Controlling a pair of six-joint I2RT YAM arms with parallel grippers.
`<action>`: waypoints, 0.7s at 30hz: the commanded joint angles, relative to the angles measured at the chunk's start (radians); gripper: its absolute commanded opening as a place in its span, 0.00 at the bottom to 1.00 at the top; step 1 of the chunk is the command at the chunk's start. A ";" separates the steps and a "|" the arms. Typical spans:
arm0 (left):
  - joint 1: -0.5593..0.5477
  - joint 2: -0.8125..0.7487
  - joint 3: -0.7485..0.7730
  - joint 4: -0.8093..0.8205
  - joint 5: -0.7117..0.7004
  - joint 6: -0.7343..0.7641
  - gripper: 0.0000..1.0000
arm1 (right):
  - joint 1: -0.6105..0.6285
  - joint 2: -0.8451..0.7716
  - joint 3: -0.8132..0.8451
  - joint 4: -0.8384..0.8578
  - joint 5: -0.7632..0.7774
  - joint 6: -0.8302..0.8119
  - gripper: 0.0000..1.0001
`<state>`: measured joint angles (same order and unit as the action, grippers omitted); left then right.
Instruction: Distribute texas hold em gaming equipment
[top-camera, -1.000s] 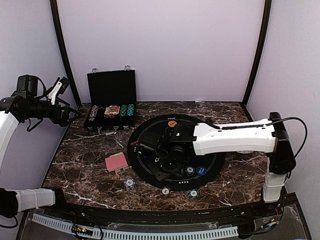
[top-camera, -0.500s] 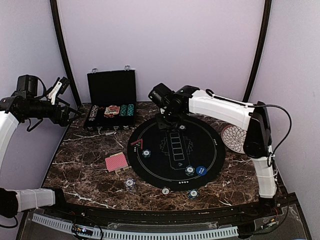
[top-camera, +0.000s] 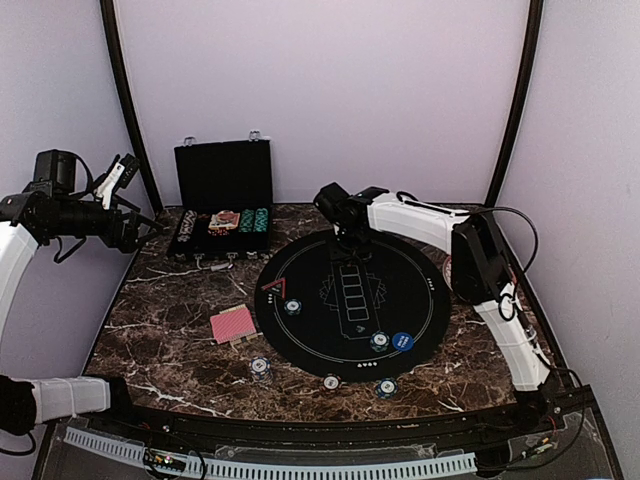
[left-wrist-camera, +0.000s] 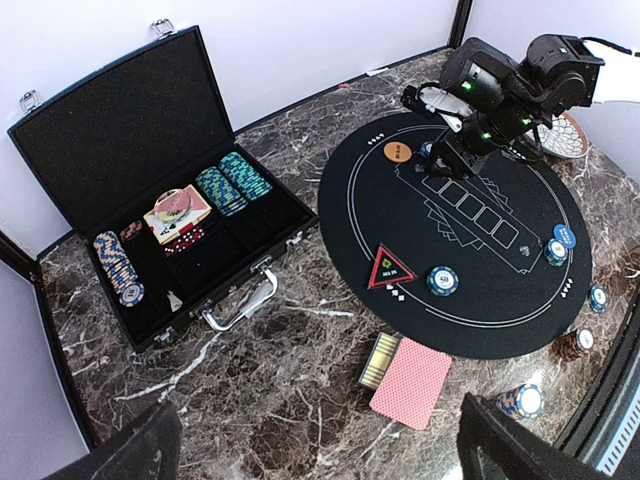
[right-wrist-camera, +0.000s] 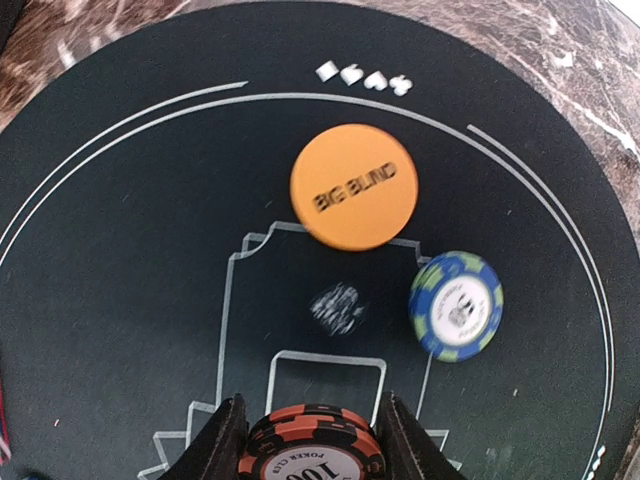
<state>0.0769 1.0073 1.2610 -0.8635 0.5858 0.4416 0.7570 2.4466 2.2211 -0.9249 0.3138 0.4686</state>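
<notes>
Nearest us, a row of striped chips (top-camera: 331, 381) sits along the near rim of the round black mat (top-camera: 310, 350). The red-backed cards (top-camera: 232, 324) lie off its left edge and a blue disc (top-camera: 402, 340) lies near-right on the felt. Within the last second the right gripper (right-wrist-camera: 312, 438) has swung from the mat's middle to its far edge. Its jaws are clamped on orange-and-black chips (right-wrist-camera: 312, 458); we cannot tell whether they touch the felt. Just beyond lie the orange Big Blind disc (right-wrist-camera: 353, 200) and a blue-and-green chip (right-wrist-camera: 456, 305), so we judge this stake is meant for the far seat. At the far left, the left gripper (top-camera: 118, 172) hangs wide open and empty beside the open black case (top-camera: 222, 185).
</notes>
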 joint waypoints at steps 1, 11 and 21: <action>0.006 0.003 0.025 -0.003 0.014 0.005 0.99 | -0.012 0.034 0.005 0.067 0.006 -0.008 0.28; 0.005 0.020 0.029 0.005 0.017 0.004 0.99 | -0.033 0.119 0.060 0.117 0.011 0.011 0.28; 0.006 0.035 0.036 0.009 0.001 0.017 0.99 | -0.052 0.187 0.125 0.161 0.031 0.024 0.28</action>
<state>0.0769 1.0386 1.2617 -0.8623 0.5846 0.4431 0.7208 2.5797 2.2990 -0.7982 0.3153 0.4831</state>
